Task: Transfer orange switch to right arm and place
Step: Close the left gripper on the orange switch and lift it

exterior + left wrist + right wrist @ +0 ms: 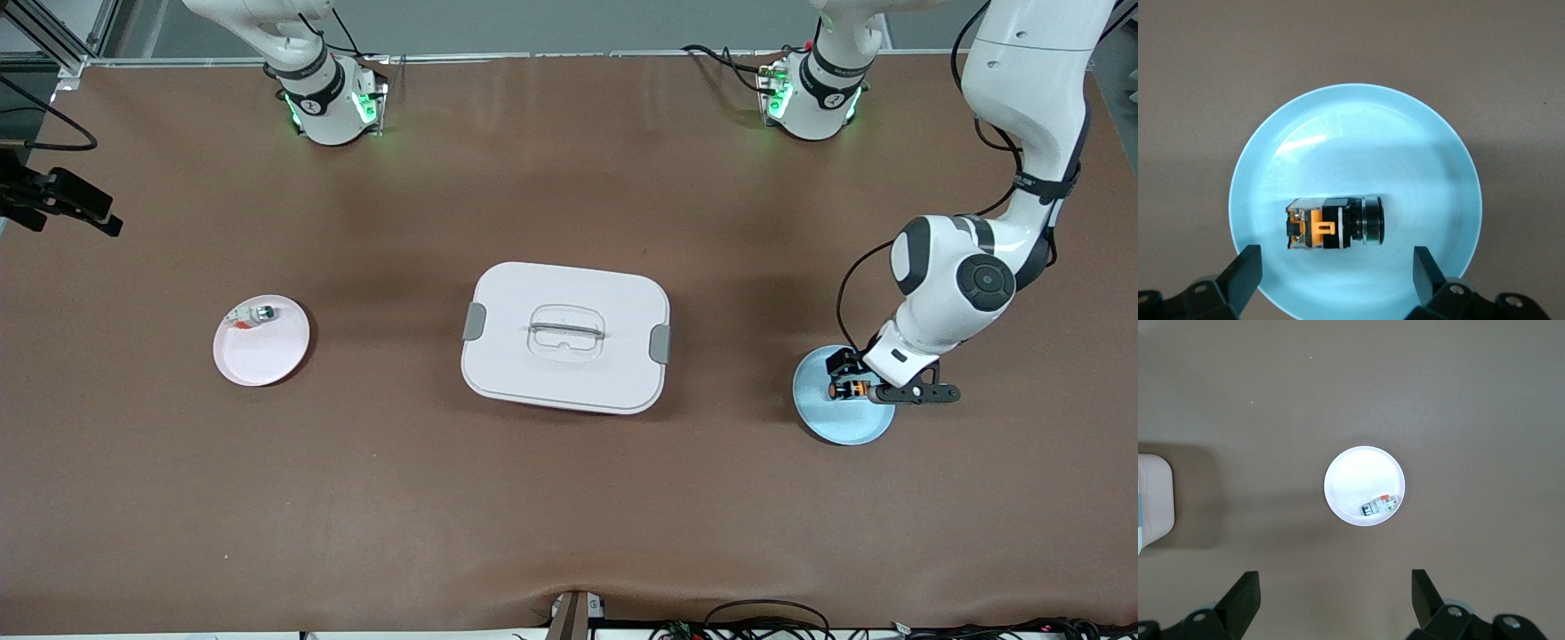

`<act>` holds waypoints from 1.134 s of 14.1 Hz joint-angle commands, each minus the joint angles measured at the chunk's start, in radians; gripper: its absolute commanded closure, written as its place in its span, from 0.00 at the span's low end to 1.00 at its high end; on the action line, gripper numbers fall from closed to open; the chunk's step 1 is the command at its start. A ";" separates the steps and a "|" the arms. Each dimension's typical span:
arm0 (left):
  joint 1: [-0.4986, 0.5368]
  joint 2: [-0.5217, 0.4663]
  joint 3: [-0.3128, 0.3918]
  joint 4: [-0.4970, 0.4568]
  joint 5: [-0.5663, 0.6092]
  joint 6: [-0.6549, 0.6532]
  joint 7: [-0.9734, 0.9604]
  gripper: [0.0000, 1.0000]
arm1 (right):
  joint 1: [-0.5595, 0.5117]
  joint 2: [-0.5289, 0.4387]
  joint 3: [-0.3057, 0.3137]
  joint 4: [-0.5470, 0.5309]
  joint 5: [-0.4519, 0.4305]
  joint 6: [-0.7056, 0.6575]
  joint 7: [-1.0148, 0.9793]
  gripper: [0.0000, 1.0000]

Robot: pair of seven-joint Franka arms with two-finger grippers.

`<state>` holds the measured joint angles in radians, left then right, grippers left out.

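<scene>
The orange switch (849, 388) lies on its side in a light blue plate (845, 425) toward the left arm's end of the table. In the left wrist view the switch (1331, 225) is black with an orange band, and the plate (1358, 147) fills the middle of the view. My left gripper (876, 384) hangs low over the plate, open and empty (1336, 263), its fingers spread wide to either side of the switch without touching it. My right gripper (1335, 587) is open and empty, high above the table near a pink plate (1355, 480); it is at the left edge of the front view.
A white lidded box (565, 338) with grey clips sits mid-table. The pink plate (262, 351) toward the right arm's end holds a small white-and-silver part (258, 313). My black right gripper hangs at that end's edge.
</scene>
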<state>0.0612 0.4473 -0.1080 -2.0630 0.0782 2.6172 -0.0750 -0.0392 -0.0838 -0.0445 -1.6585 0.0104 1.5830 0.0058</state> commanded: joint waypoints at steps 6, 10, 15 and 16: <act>0.012 0.063 0.005 0.044 0.018 0.053 0.012 0.00 | -0.013 -0.030 0.009 -0.026 -0.013 0.005 -0.009 0.00; 0.014 0.094 0.005 0.061 0.018 0.072 0.012 0.00 | -0.013 -0.030 0.009 -0.026 -0.013 0.003 -0.010 0.00; 0.015 0.125 0.005 0.058 0.018 0.112 0.012 0.00 | -0.013 -0.030 0.008 -0.026 -0.013 0.003 -0.009 0.00; 0.015 0.125 0.005 0.057 0.018 0.112 0.012 0.00 | -0.013 -0.030 0.008 -0.026 -0.013 0.002 -0.010 0.00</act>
<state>0.0704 0.5647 -0.1019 -2.0165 0.0782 2.7183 -0.0750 -0.0392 -0.0842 -0.0452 -1.6596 0.0104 1.5829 0.0058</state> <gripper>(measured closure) 0.000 0.000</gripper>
